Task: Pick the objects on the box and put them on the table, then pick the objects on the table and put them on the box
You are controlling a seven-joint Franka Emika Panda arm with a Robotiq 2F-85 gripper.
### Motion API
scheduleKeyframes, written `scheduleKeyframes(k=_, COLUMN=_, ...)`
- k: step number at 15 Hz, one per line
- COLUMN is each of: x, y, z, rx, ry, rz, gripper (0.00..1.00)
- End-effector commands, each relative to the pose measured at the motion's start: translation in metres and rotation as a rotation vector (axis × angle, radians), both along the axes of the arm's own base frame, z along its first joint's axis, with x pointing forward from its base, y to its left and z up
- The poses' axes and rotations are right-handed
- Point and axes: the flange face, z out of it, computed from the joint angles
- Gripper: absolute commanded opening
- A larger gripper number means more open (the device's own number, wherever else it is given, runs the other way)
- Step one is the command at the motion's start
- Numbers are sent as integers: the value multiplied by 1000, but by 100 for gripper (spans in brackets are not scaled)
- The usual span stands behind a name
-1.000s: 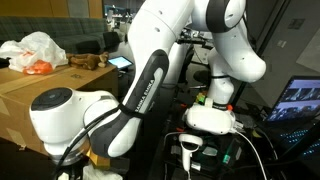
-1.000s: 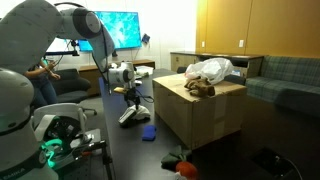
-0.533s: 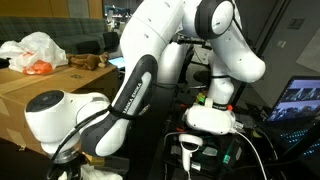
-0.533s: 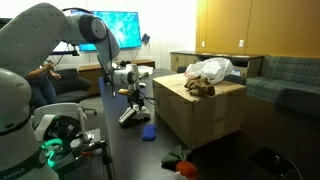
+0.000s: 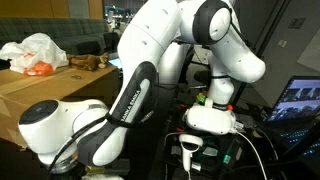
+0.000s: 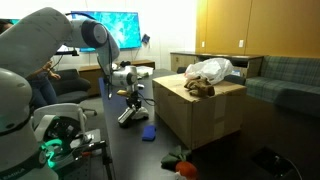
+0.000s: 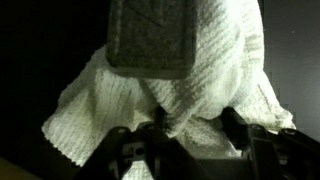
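Your claw [image 7: 180,135] straddles a fold of the large white cloth [image 7: 225,70], fingers apart; I cannot tell whether it pinches. The dark grey slab [image 7: 150,35] lies on that cloth.

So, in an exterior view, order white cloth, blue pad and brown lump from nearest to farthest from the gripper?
From the gripper:
1. white cloth, just below it.
2. blue pad, on the table by the carton.
3. brown lump, atop the carton.

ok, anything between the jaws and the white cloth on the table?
Nothing visible. In the wrist view the gripper sits right over the white cloth, jaws either side of a fold. The dark grey slab lies on the cloth beyond the jaws, not between them.
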Motion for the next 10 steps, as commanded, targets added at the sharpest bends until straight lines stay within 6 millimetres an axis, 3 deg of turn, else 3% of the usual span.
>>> scheduleKeyframes(k=1, x=22, y=-26, z=-1, rx=-13, ry=1, rz=8, gripper=30)
scheduleKeyframes(k=2, x=25, y=-32, z=3, rx=-12, ry=-7, rz=5, gripper=23)
scheduleKeyframes(k=3, x=20, y=-37, z=20, rx=-3, ry=-11, rz=12, gripper=15)
scheduleKeyframes(k=5, x=18, y=-40, z=26, rx=0, ry=-19, rz=27, gripper=6)
scheduleKeyframes(k=10, x=-7, y=-47, z=62, rx=-7, ry=-45, rz=88, gripper=10)
